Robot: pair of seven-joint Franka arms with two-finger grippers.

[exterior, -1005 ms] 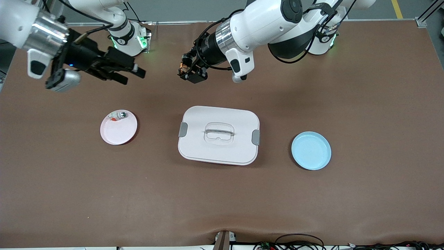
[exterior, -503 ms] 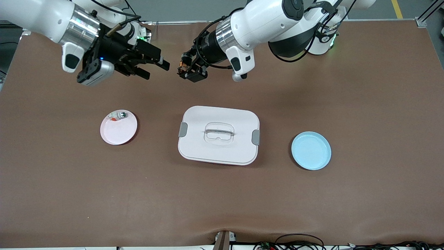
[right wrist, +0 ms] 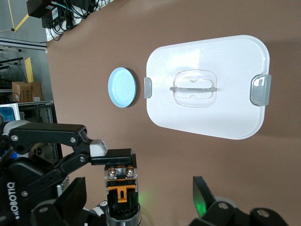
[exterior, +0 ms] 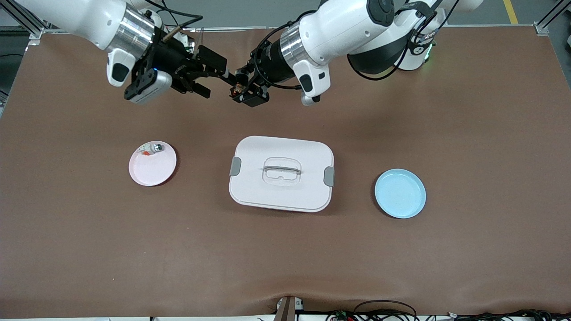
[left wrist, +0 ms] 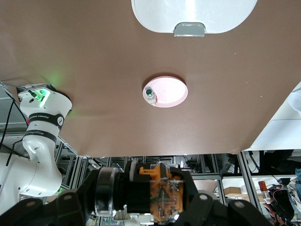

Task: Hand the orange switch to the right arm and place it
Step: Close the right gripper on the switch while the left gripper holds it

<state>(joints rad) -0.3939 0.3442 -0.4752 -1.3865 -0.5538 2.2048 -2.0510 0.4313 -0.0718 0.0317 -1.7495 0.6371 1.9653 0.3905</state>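
From the front, your left end effector [exterior: 243,92] is clamped on the orange switch [exterior: 237,85], up in the air over bare surface [exterior: 468,111] near the robots' bases. Your right end effector [exterior: 213,79] stands with its fingers wide apart, just beside the switch. Bring those fingers square around the switch body and close fully before the left lets go.

In the left wrist view, the switch [left wrist: 160,190] sits pinched between the fingers; the pink plate [left wrist: 165,91] below carries a small whitish part [left wrist: 150,93].

In the right wrist view, the switch [right wrist: 121,186] lies between your spread fingers; centre it there, since one finger looks closer than the other. The blue plate [right wrist: 122,87] holds nothing, and the white box [right wrist: 207,89] has its lid on, contents hidden.
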